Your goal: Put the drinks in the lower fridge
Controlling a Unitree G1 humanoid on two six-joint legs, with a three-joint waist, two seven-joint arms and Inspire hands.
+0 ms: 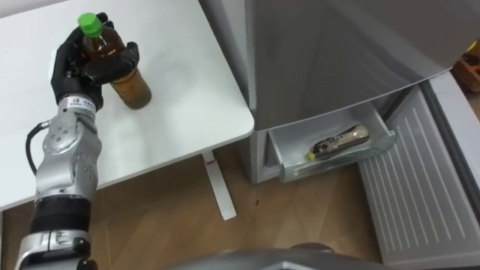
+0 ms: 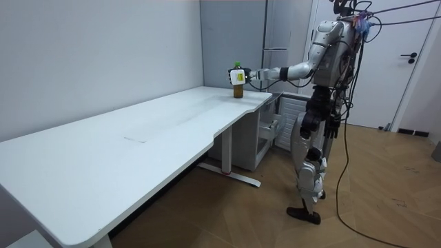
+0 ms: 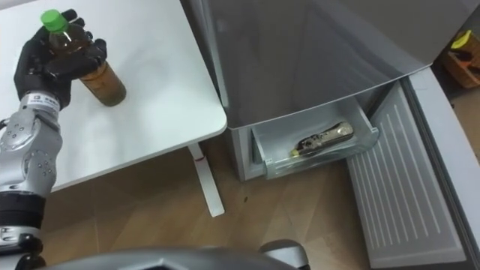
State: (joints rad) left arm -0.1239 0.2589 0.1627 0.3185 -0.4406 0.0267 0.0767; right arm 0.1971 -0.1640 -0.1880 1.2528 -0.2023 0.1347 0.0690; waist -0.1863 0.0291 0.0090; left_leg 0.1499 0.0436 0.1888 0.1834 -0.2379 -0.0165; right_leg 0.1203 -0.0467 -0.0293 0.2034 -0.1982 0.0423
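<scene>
Nearest, at the lower left, the robot's left arm reaches up over the white flat surface (image 1: 187, 97) to its black left hand (image 1: 84, 66). That hand is clenched round a clear plastic bottle of brown drink with a green cap (image 1: 126, 81). The fingers wrap the bottle's upper half from the left, and the thumb crosses its front. The bottle leans, cap to the far left and base to the near right. I cannot tell whether the base rests on the surface or is just clear of it. The grip sits high and well round the body, probably so the bottle can be carried without slipping.

To the right, just past the surface's rounded near corner, is the grey fridge (image 1: 322, 52). Its lower door with white ribbed lining (image 1: 420, 195) is swung open to the right. A translucent drawer (image 1: 289, 169) is pulled out toward the near side, which leaves its top open for loading from above. One brown bottle with a pale label (image 1: 339, 142) lies on its side in the drawer, with room left on its far side.

In the room view the robot stands upright on the wooden floor to the right of the surface's end and the fridge. It is close enough to swing the held bottle rightward and down into the drawer.
</scene>
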